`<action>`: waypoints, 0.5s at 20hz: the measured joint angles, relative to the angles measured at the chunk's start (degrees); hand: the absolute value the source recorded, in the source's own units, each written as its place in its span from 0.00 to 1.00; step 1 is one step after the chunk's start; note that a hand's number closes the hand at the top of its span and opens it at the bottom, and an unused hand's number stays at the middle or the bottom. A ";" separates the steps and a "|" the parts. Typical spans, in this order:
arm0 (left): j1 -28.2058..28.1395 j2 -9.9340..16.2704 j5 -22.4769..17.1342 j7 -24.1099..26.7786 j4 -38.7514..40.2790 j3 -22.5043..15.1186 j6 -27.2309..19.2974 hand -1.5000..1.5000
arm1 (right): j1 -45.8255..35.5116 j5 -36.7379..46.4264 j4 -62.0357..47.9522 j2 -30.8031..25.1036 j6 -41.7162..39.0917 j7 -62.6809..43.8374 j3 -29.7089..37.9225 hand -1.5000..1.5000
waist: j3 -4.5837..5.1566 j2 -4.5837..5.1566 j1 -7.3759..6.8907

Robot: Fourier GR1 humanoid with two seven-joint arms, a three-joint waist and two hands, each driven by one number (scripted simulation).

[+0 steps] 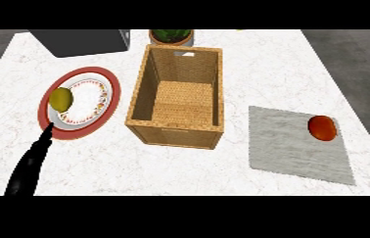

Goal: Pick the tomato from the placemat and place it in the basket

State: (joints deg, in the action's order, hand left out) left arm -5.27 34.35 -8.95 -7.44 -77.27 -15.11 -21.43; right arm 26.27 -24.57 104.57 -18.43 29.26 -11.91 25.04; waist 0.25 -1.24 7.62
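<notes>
A yellow-green fruit sits on a red-rimmed plate; behind, a dark box and potted plant

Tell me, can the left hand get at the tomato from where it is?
Probably not easily. The left hand sits at the far left by the plate, and the basket stands between it and the tomato on the placemat.

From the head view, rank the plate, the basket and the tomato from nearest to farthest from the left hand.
1. Plate, at the left, just above the left hand.
2. Basket, in the middle.
3. Tomato, far right on the placemat.
</notes>
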 measured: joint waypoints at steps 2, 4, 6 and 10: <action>1.07 0.12 0.42 -1.20 -0.94 -0.45 0.39 0.50 | 6.53 -2.07 5.74 1.30 -3.25 0.08 1.38 0.00 | -0.05 0.18 -1.09; 2.49 -0.35 1.27 -1.86 -0.79 -1.02 0.62 0.50 | 12.74 -3.72 10.34 3.65 -6.03 0.57 2.72 0.00 | -0.09 0.43 -2.30; 4.12 -1.03 1.96 -3.03 -0.73 -1.57 1.12 0.50 | 17.87 -5.33 12.92 6.22 -9.34 1.48 3.86 0.00 | -0.14 0.63 -3.43; 6.29 -2.43 3.46 -3.65 0.34 -1.74 2.44 0.50 | 23.31 -6.33 15.19 11.07 -13.68 2.31 5.02 0.00 | -0.17 0.94 -5.33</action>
State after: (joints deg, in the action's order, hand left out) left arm 1.02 31.92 -5.49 -11.09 -76.93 -16.85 -19.00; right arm 49.58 -30.90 119.77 -7.36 15.58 -9.60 30.06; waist 0.08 -0.30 2.29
